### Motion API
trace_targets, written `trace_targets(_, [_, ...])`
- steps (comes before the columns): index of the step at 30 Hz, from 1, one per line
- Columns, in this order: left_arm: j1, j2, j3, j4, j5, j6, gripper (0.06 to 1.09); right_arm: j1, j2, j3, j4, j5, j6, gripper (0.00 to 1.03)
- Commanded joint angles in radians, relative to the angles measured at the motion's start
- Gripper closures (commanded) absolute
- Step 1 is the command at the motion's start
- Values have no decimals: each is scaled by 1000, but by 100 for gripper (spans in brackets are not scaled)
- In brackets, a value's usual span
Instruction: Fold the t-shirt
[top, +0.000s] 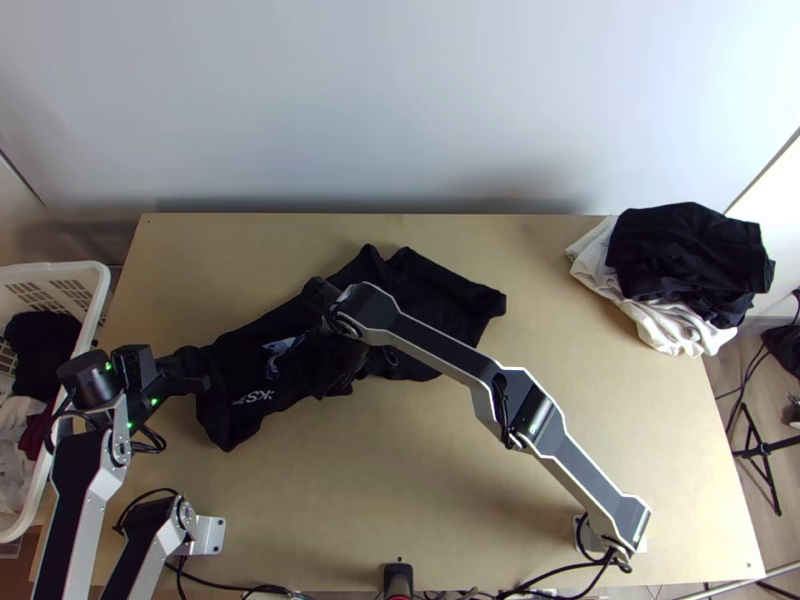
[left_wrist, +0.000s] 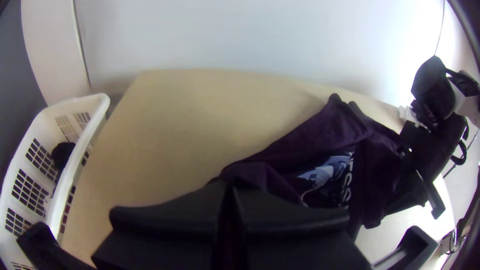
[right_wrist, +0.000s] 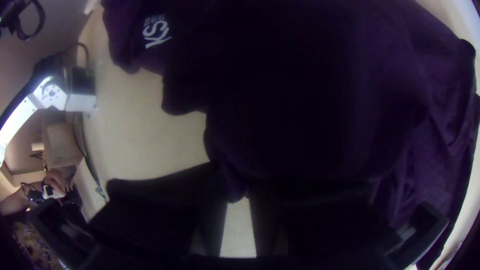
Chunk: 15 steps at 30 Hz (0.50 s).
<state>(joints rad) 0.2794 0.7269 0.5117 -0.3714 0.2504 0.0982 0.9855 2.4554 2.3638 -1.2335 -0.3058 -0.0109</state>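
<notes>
The dark t-shirt (top: 440, 300) lies rumpled and drawn out at a slant on the surface (top: 450, 490), to the right of the white basket (top: 95, 290) and apart from it, with part of its print facing up. At the end nearest the basket, the left claw (top: 195, 373) is closed on a gathered bit of the shirt, while farther from the basket the right claw (top: 350, 345), over the shirt's middle, is narrow, with bunched cloth pinched at its tips.

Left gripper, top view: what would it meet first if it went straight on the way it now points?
Probably more of the black printed cloth t-shirt that the left gripper holds, though depth is hard to judge.
</notes>
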Motion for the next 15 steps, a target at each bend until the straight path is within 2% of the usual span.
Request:
trace_targets(1, [0,3,36,6,-8,6,105,-27,-52,-21,17,27,6,100])
trace_targets(7, [50,34,168,15,-25,-3,105,-133,-211,-61,2,62,20,100])
trace_targets(15, [86,111,403,6,-25,-89,105,-300,-384,-60,-92,125,6,100])
